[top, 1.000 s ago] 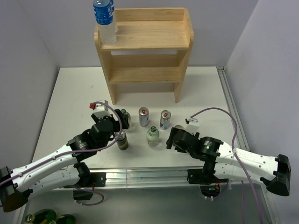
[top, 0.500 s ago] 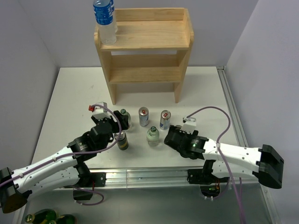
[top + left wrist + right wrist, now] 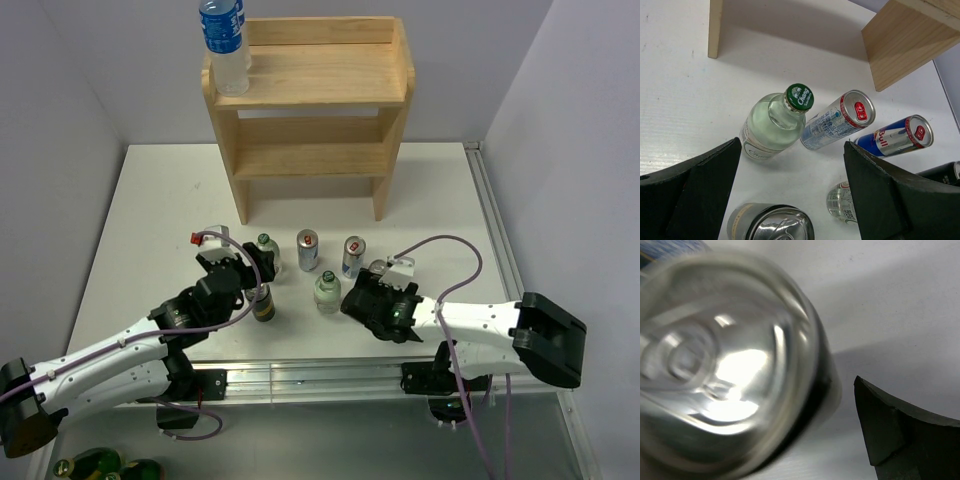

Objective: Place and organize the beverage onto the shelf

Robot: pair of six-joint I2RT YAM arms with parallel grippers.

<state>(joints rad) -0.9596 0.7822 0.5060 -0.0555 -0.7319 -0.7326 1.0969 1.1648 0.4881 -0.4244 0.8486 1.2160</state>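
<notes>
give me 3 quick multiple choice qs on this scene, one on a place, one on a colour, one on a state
1. Where is the water bottle?
A. top tier of the shelf, left end
B. lower tier
C. on the table

2. What colour is the Chang bottle cap?
A. red
B. white
C. green

3. The left gripper is:
A. shut on a can
B. open
C. shut on a bottle

Answers: 1 A, it stands on the top board; 2 C, the cap is green; 3 B, its fingers are wide apart, holding nothing.
</notes>
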